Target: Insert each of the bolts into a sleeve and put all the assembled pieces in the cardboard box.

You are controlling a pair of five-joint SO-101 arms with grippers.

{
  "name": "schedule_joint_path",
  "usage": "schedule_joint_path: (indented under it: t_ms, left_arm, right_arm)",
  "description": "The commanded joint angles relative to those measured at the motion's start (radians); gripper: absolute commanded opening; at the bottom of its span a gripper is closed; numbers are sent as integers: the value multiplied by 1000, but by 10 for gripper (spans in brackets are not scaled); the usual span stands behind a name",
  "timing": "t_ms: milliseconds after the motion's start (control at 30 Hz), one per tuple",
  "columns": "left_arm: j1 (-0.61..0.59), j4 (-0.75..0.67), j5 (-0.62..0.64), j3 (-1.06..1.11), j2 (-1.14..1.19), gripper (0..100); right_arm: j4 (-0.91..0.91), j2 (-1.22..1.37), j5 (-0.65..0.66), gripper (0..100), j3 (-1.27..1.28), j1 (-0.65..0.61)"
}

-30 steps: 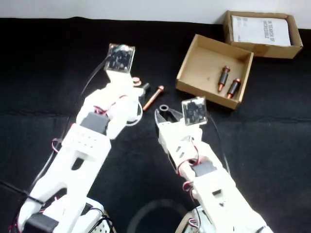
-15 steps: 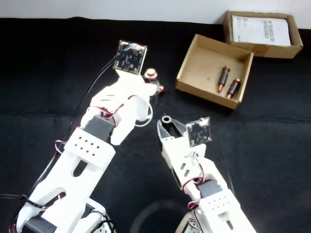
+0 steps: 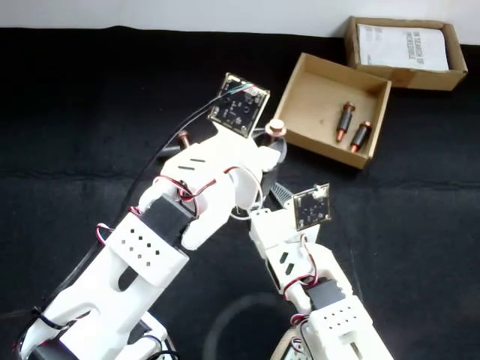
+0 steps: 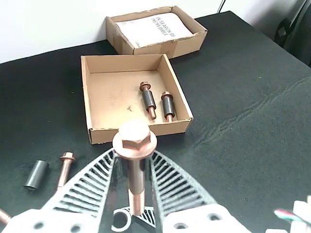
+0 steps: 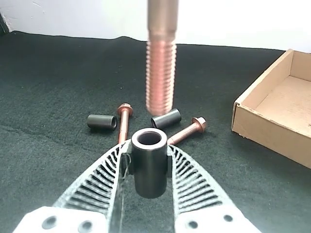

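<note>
My left pincer (image 4: 134,162) is closed narrowly around a copper bolt (image 4: 134,141), gripping its shank just under the hexagonal head. The bolt stands upright, head up. My right pincer (image 5: 149,148) is clamped on a dark sleeve (image 5: 150,165), held upright with its open mouth facing up. In the right wrist view, the threaded end of the bolt (image 5: 160,77) hangs above the mouth of the sleeve, apart from it and not yet inside.

The cardboard box (image 4: 141,131) is the landmark. Both held parts are just outside its nearest wall, and in the high view the bolt head (image 3: 275,127) sits just beside the box (image 3: 315,97), on its left. Inside the box, two assembled pieces (image 4: 148,99) (image 4: 167,106) lie side by side near one wall.

Farther left of the box, loose parts lie on the black counter (image 3: 75,97): a sleeve (image 5: 102,121) beside a bolt (image 5: 124,121), then another sleeve (image 5: 166,118) and another bolt (image 5: 187,132) nearer the box. Behind the box, close by, is a second box (image 3: 405,52) with a printed sheet in it.
</note>
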Motion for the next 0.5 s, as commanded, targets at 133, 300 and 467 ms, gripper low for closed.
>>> schedule_joint_path:
  t_ms: [133,300,467]
  left_arm:
    - [-7,0,2,-5,-39,9]
    - [-8,-2,2,44,-39,9]
    - [-8,-37,0,71,-35,9]
  right_arm:
    - [-13,-22,8,8,38,4]
    - [-13,-22,8,8,41,7]
    - [-12,-22,8,8,39,44]
